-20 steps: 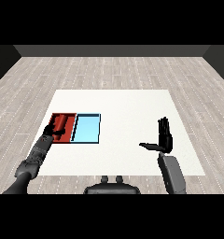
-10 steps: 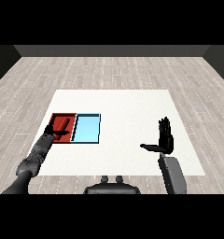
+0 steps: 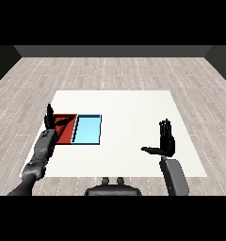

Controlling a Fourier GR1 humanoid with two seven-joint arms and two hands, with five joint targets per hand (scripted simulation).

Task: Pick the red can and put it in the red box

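Observation:
The red tray [image 3: 68, 135] lies at the table's left, and the light blue tray [image 3: 88, 130] touches its right side. My left hand [image 3: 51, 120] is at the red tray's far-left corner, open, with fingers pointing up and the thumb stretched right over the tray. It holds nothing. I cannot make out the red can as a separate shape; it may be lost against the red tray. My right hand [image 3: 166, 141] hovers over the table's right part, open and upright with its thumb pointing left, far from both trays.
The white table [image 3: 129, 113] stretches wide between the trays and my right hand. Its near edge runs beneath both forearms. Grey plank floor surrounds the table.
My left hand has moved forward, from over the red tray to its far-left corner, with its fingers raised. The right hand has barely shifted.

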